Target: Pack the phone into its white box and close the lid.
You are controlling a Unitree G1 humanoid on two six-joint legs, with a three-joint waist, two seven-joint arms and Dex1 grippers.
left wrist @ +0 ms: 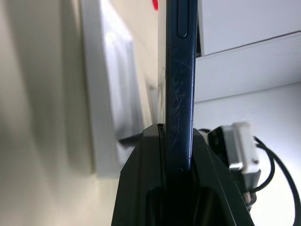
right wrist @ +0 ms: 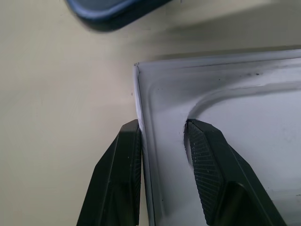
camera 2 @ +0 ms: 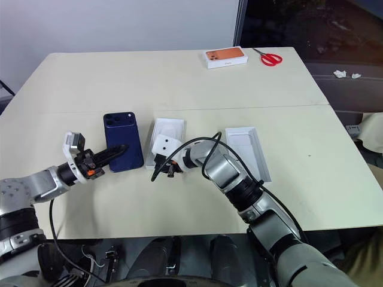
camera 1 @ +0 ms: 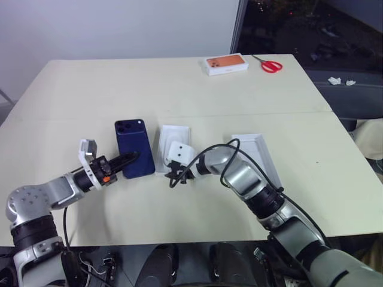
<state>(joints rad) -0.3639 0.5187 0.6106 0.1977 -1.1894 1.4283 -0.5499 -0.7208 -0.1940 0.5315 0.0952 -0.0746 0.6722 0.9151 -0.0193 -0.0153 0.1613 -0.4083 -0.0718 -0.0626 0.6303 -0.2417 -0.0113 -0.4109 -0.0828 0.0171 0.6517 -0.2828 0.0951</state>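
The dark blue phone [camera 1: 133,143] is held camera side up, left of centre above the table. My left gripper [camera 1: 128,160] is shut on its left edge. In the left wrist view the phone [left wrist: 181,70] runs edge-on out from between the black fingers [left wrist: 141,188]. Just right of the phone sits the white box [camera 1: 175,133], open side up, with a rounded recess inside. At its near left corner my right gripper [right wrist: 162,125] is open. One fingertip [right wrist: 129,136] is outside the box wall [right wrist: 138,94] and the other is inside. The lid [camera 1: 263,156] lies white inside up, farther right.
An orange-topped box [camera 1: 227,63] and red scissors [camera 1: 270,64] lie at the table's far edge. A black cable [camera 1: 222,149] loops over my right forearm near the lid. A seam [camera 1: 251,112] crosses the cream table behind the phone and the white box.
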